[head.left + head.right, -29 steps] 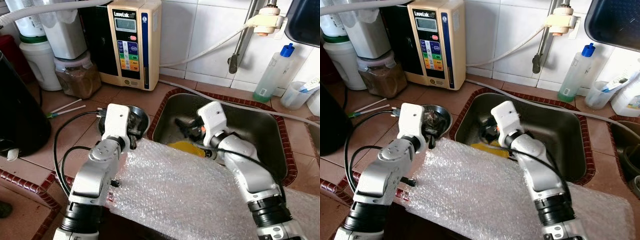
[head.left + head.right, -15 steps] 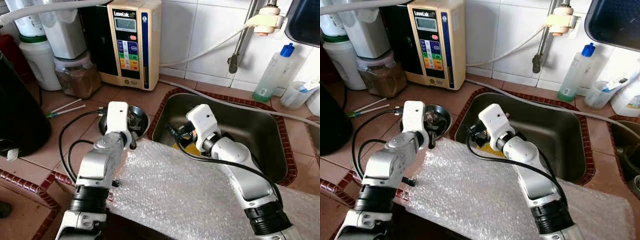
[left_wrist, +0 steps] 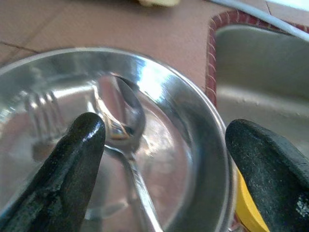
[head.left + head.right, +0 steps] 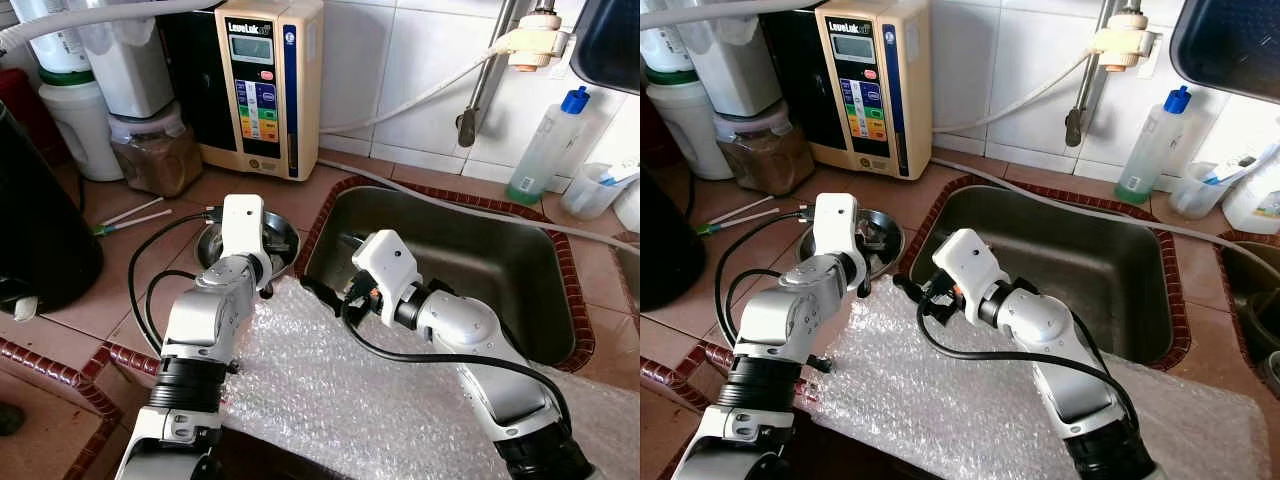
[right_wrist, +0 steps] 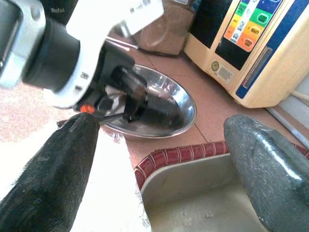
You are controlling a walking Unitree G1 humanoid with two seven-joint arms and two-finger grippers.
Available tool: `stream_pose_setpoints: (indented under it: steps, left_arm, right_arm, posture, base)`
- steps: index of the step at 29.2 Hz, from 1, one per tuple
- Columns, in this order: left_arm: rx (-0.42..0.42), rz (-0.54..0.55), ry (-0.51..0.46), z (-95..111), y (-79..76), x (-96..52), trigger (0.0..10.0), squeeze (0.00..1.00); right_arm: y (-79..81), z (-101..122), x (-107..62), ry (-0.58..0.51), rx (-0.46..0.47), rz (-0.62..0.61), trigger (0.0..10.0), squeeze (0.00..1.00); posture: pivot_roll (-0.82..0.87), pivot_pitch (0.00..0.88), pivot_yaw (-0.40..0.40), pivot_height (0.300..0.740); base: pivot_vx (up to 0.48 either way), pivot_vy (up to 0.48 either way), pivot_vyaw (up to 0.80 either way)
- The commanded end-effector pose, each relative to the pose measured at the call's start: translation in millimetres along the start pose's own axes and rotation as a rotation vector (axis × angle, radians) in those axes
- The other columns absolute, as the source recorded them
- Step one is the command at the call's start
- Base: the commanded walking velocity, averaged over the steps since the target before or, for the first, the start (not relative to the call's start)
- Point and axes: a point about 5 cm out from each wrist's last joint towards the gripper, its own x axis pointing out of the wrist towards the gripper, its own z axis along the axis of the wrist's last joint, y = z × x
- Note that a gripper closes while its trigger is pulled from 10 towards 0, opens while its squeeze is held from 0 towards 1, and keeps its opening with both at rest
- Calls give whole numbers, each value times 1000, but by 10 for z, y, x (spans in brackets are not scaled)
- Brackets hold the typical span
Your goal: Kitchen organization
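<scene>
A steel bowl (image 4: pixel 283 230) sits on the tiled counter just left of the sink (image 4: pixel 500 260). In the left wrist view the bowl (image 3: pixel 193 125) holds a spoon (image 3: pixel 128 121) and a fork (image 3: pixel 41 108). My left gripper (image 4: pixel 267 243) hangs open over the bowl, nothing between its fingers (image 3: pixel 72 164). My right gripper (image 4: pixel 322 290) is open above the sink's left rim, pointing at the bowl (image 5: pixel 164 113) and at the left gripper (image 5: pixel 125 94). A strip of something yellow (image 3: pixel 246 208) shows past the bowl's rim.
A bubble-wrap sheet (image 4: pixel 350 385) lies over the counter's front edge under both arms. A cream water ioniser (image 4: pixel 265 80), a brown-filled jar (image 4: pixel 155 155) and white containers line the back wall. A soap bottle (image 4: pixel 545 150) stands behind the sink. A black appliance (image 4: pixel 40 230) is at the left.
My right gripper has swung left out of the sink basin to its left rim, and its arm now covers the yellow thing. The left gripper has edged further over the bowl.
</scene>
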Motion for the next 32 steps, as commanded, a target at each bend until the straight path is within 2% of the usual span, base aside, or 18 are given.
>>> stream_pose_setpoints:
  steps: [1, 3, 4, 5, 6, 7, 8, 9, 16, 18, 32]
  left_arm:
    - [-22, -2, 18, 8, -22, 5, 10000, 0]
    - [-37, -5, 25, 2, -28, 10, 9608, 0]
    - [-47, -9, 33, -5, -33, 18, 8745, 0]
    - [-45, -9, 37, -9, -35, 21, 7098, 0]
    - [-42, -7, 40, -12, -35, 23, 7098, 0]
    - [-73, -9, 63, -43, -32, 28, 2980, 0]
    - [-78, -3, 79, -65, -14, 30, 980, 0]
    - [-81, 5, 83, -73, 4, 31, 0, 0]
    - [-94, 12, 97, -79, 35, 30, 0, 0]
    - [-121, 14, 109, -91, 41, 29, 0, 0]
    - [-133, 59, 124, -115, 135, 19, 0, 0]
  right_arm:
    - [-6, 40, -13, -12, -5, -3, 10000, 0]
    - [-9, 51, -16, -14, -8, -3, 10000, 0]
    - [-11, 65, -16, -19, -10, -2, 10000, 0]
    - [-14, 74, -17, -23, -9, -5, 10000, 0]
    - [-16, 80, -17, -26, -9, -6, 10000, 0]
    - [-22, 90, -16, -29, -14, -12, 10000, 0]
    - [-29, 104, -17, -33, -17, -14, 10000, 0]
    - [-33, 115, -18, -36, -17, -14, 10000, 0]
    - [-39, 122, -20, -35, -24, -13, 10000, 0]
    - [-40, 125, -18, -32, -35, -9, 10000, 0]
    - [-30, 124, -11, -35, -33, 2, 10000, 0]
  posture:
    - [7, 0, 9, 740]
    - [7, 0, 9, 740]
    - [7, 0, 10, 740]
    - [7, 0, 10, 740]
    - [7, 0, 10, 740]
    - [6, 0, 12, 740]
    - [5, 0, 12, 740]
    - [5, 0, 13, 740]
    - [7, 0, 12, 740]
    - [7, 0, 12, 740]
    - [10, 0, 10, 740]
  base:
    - [0, 0, 0]
    - [0, 0, 0]
    - [0, 0, 0]
    - [0, 0, 0]
    - [0, 0, 0]
    - [0, 0, 0]
    - [0, 0, 0]
    - [0, 0, 0]
    - [0, 0, 0]
    - [0, 0, 0]
    - [0, 0, 0]
